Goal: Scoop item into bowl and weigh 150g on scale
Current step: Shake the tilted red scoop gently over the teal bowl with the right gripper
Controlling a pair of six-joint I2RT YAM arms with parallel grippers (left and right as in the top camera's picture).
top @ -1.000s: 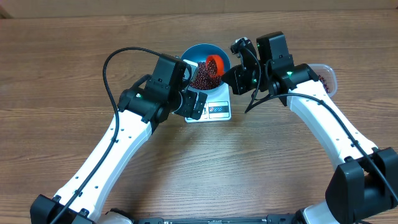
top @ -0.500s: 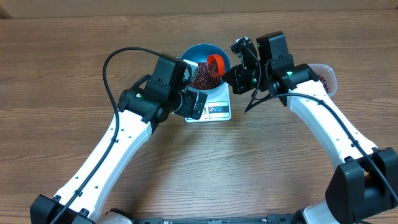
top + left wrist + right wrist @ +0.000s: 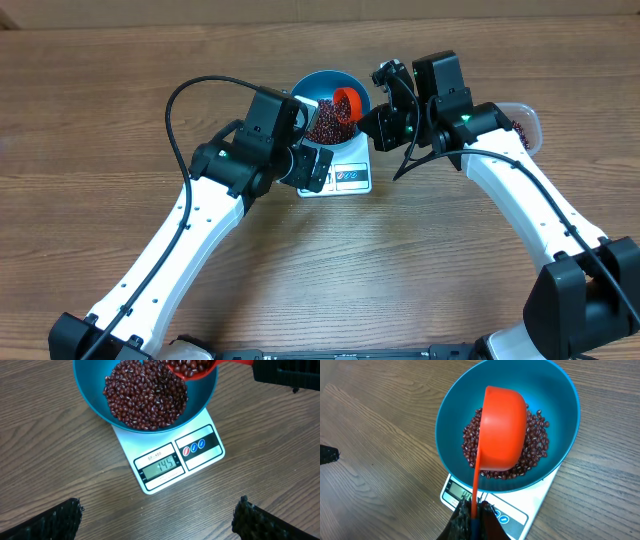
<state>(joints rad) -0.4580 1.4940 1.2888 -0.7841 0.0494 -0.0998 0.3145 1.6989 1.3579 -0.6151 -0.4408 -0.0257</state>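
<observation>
Small red-brown beans heaped in round blue bowl atop flat white scale on wooden desk; right claw pinched tight on handle of orange plastic scoop tilted over them; left claw gaping, empty.

Overhead camera fixed above the counter, facing straight down, distant, left wrist camera close above the scale, looking down, right wrist camera close, angled down along the orange scoop, all views sharing the blue bowl.
</observation>
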